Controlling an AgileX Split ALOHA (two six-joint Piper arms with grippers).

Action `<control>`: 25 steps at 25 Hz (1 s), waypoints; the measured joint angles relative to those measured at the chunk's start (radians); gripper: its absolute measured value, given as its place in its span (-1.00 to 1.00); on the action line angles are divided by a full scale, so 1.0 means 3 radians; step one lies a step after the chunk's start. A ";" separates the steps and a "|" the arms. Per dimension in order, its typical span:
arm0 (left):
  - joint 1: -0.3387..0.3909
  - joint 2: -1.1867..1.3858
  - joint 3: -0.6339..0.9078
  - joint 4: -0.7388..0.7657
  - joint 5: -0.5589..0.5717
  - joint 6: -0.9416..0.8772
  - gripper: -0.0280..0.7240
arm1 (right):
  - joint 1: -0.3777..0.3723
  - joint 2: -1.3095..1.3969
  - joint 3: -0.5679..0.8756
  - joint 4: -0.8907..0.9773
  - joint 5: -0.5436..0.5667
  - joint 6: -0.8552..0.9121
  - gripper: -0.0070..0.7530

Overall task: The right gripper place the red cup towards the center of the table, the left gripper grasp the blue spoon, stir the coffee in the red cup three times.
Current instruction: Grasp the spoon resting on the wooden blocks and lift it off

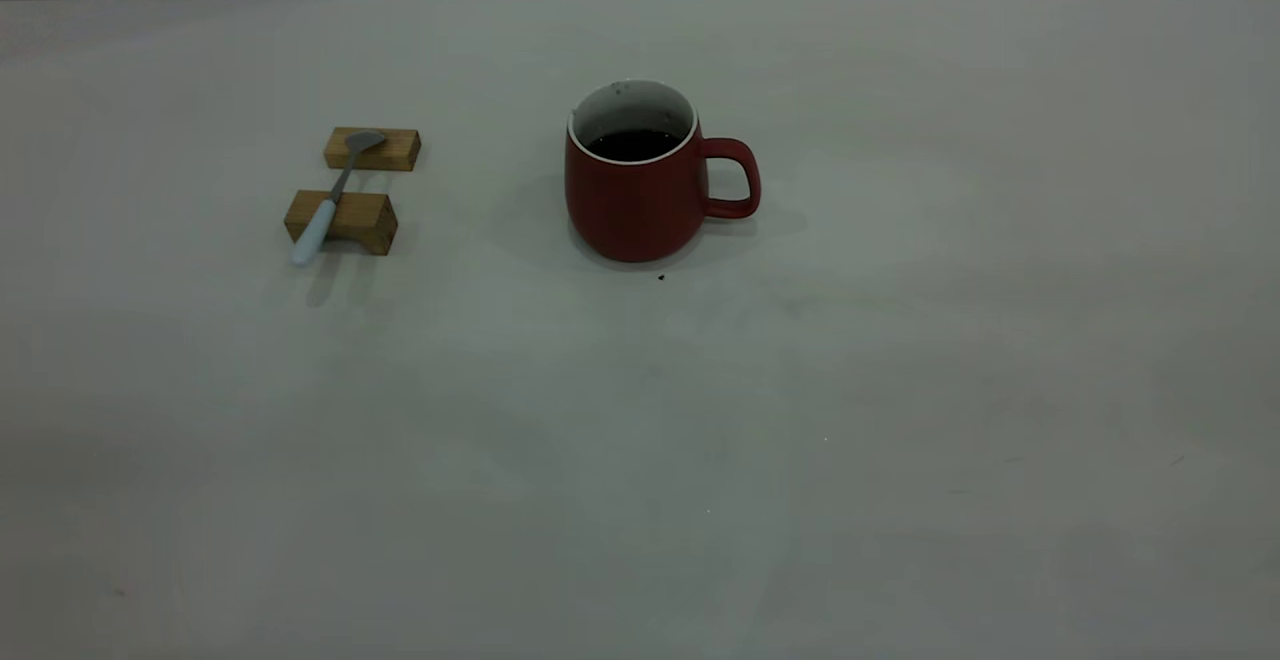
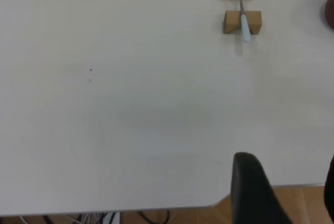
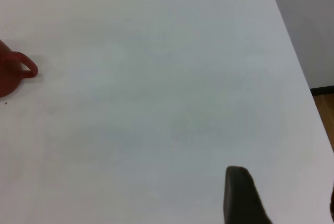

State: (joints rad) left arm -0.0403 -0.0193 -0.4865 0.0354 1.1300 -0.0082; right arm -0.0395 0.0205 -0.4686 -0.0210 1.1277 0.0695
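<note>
The red cup (image 1: pixel 632 202) stands upright near the middle of the table (image 1: pixel 760 420), its handle turned toward the right arm's side. Dark coffee (image 1: pixel 634 145) fills it part way. To its left the blue spoon (image 1: pixel 334 196) lies across two wooden blocks, bowl on the far one. Neither gripper shows in the exterior view. In the left wrist view my left gripper (image 2: pixel 290 183) hangs open over the table's near edge, far from the spoon (image 2: pixel 243 16). My right gripper (image 3: pixel 286 188) is open too, well away from the cup (image 3: pixel 11 75).
The far wooden block (image 1: pixel 392 149) and the near wooden block (image 1: pixel 362 223) carry the spoon. A tiny dark speck (image 1: pixel 661 277) lies just in front of the cup. The table edge (image 2: pixel 156 209), with cables below it, lies close to my left gripper.
</note>
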 joint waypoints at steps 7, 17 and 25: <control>0.0000 0.0058 -0.0026 0.0000 -0.0012 -0.0097 0.19 | 0.0000 -0.0001 0.0000 0.0000 0.0000 0.0000 0.18; 0.0000 0.1773 -0.0513 0.0000 -0.0262 -0.0227 0.49 | 0.0000 -0.0001 0.0000 0.0000 0.0000 0.0000 0.18; 0.0000 0.3363 -0.0832 -0.0014 -0.0897 -0.0253 0.53 | 0.0000 -0.0001 0.0000 0.0000 0.0000 0.0000 0.18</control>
State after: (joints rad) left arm -0.0403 0.9896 -0.7362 0.0311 0.8608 -0.0841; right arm -0.0395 0.0202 -0.4686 -0.0210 1.1277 0.0695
